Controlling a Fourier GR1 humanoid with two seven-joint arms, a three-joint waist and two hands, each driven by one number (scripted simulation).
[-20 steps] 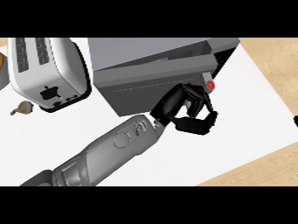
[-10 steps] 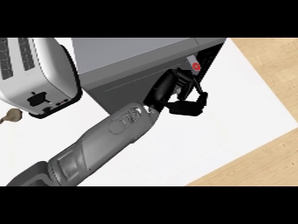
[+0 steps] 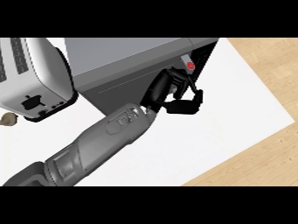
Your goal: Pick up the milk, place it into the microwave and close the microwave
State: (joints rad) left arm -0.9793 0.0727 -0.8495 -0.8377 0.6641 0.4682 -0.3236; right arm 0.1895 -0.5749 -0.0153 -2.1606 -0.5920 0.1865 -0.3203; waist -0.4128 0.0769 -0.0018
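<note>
The left hand (image 3: 177, 94), fingers at the front of the microwave (image 3: 125, 50) door by its red-ended handle, seems to have just pushed the door shut; next it should make sure the door is shut, then withdraw.

The milk is out of sight, and the toaster (image 3: 22, 74) is cut off at the left edge.
</note>
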